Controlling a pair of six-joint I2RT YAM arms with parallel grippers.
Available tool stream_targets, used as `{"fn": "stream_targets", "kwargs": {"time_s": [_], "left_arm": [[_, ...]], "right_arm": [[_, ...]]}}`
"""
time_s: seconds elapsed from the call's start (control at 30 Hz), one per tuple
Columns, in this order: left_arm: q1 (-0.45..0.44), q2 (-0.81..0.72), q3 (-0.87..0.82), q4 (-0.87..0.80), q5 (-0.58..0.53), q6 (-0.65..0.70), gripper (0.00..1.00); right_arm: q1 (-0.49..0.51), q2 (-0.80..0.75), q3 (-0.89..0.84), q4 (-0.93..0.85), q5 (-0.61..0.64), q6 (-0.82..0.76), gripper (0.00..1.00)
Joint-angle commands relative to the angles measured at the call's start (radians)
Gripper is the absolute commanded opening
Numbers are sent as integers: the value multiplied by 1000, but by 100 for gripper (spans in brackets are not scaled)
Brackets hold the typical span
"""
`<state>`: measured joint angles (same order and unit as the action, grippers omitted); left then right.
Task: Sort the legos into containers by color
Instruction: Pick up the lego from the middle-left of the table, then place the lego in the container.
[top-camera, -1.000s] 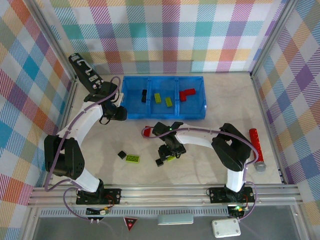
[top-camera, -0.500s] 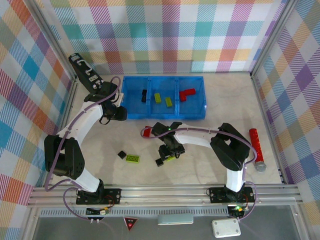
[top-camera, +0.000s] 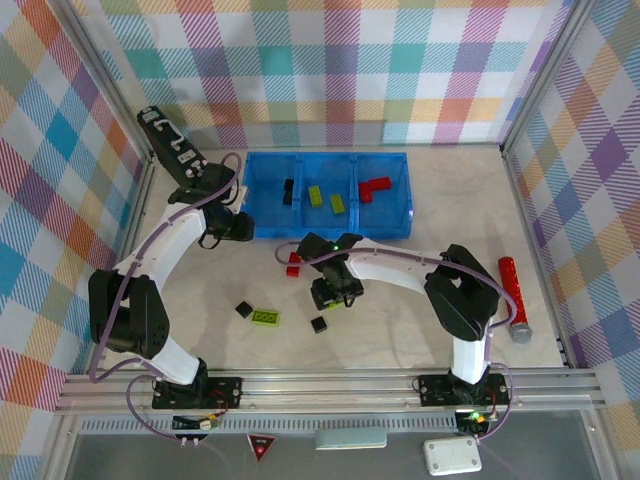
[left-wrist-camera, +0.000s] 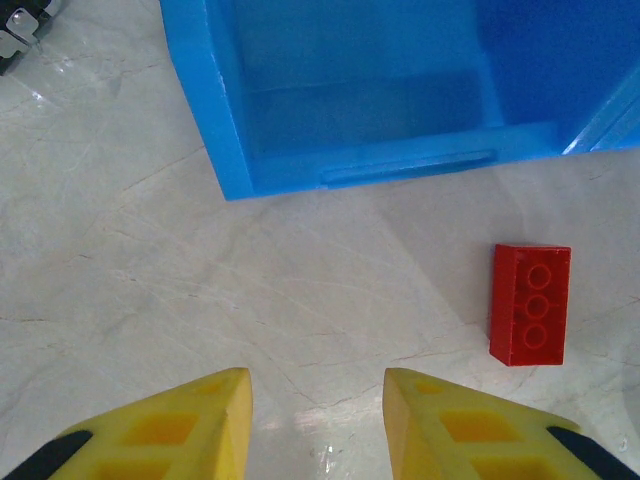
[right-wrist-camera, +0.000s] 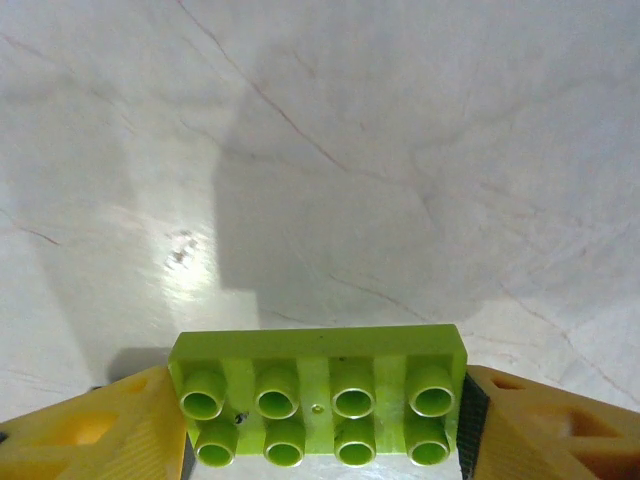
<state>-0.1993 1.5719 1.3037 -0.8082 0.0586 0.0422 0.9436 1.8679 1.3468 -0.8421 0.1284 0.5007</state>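
Right tool (right-wrist-camera: 320, 425) clamps lime brick (right-wrist-camera: 318, 365); left tool (left-wrist-camera: 313, 400) — agape, empty.

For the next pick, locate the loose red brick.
Left wrist view, right side: red brick lies on the table, near the blue bin's outer wall.

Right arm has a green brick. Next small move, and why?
Probably lift and carry it toward the middle compartment. The right gripper is shut on the lime green brick over the table, and that compartment already holds two green bricks.
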Motion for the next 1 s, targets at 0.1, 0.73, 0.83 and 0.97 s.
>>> {"fn": "stream_targets", "kwargs": {"time_s": [0.1,0.73,0.83,0.97], "left_arm": [[15,-2,-12,7,10,5,39],[17,-26,-18,21,36,-5,39],[17,-26,-19,22,39,-7,39],[17,-24,-17,23,41,-5,39]], "right_arm": [[-54,35,141,-60,8,-30,64],[-235,244,592,-116,15,-83,61],[-256,304,684,-141,33,-81,60],[-278,377,782,-158,55,-27,59]]}}
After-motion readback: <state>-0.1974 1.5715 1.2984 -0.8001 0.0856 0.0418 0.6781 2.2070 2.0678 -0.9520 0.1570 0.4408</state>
